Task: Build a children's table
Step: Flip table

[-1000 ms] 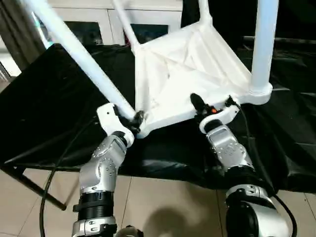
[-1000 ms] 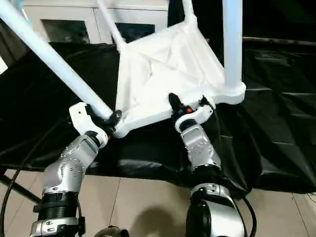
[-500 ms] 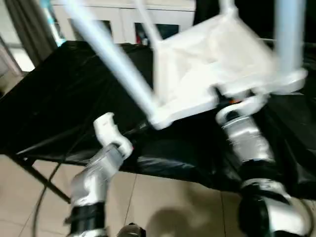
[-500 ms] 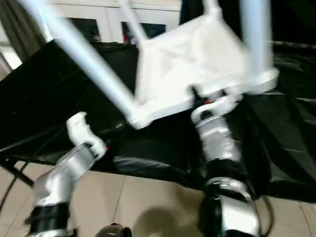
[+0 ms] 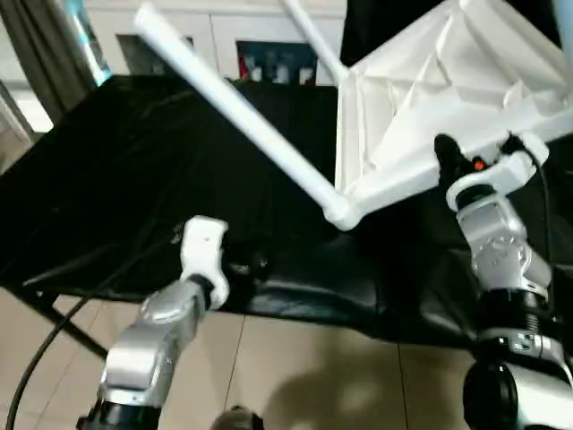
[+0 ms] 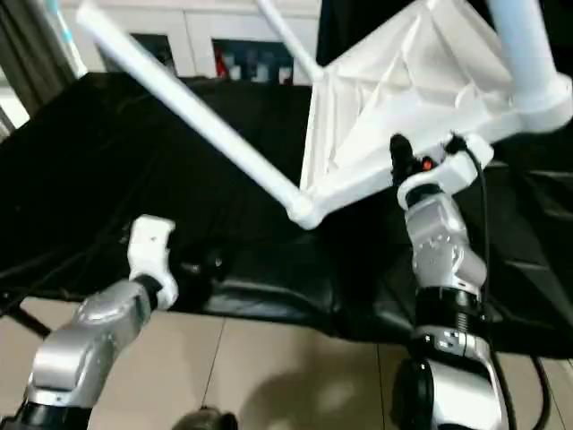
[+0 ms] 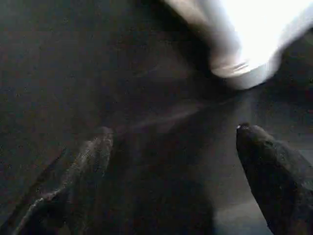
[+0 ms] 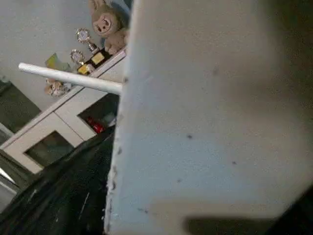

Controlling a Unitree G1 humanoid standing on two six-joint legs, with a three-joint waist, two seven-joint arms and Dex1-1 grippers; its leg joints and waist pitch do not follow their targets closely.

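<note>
The white tabletop (image 5: 421, 116) hangs tilted, ribbed underside towards me, above the black-covered bench. One long white leg (image 5: 233, 107) slants up to the left from its near corner socket (image 5: 340, 213); a second leg (image 5: 309, 36) rises behind, and a third (image 6: 528, 54) stands at the right corner. My right gripper (image 5: 466, 166) is shut on the tabletop's near edge, and the tabletop (image 8: 210, 122) looms close in the right wrist view. My left gripper (image 5: 246, 264) sits lower, over the black cloth, open and holding nothing, left of and below the corner socket (image 7: 244, 68). Its fingers (image 7: 88, 161) stand wide apart.
A bench draped in black cloth (image 5: 134, 179) carries the work. Behind it stands a white cabinet (image 5: 224, 45) with glass doors, with a plush toy (image 8: 110, 24) on top. Tiled floor (image 5: 295, 376) lies in front, and a black cable (image 5: 36, 358) hangs at the left.
My left gripper has let go of the leg at the near corner and moved away from it. The tabletop has swung right and tilted steeper in the right gripper. The camera also shifted.
</note>
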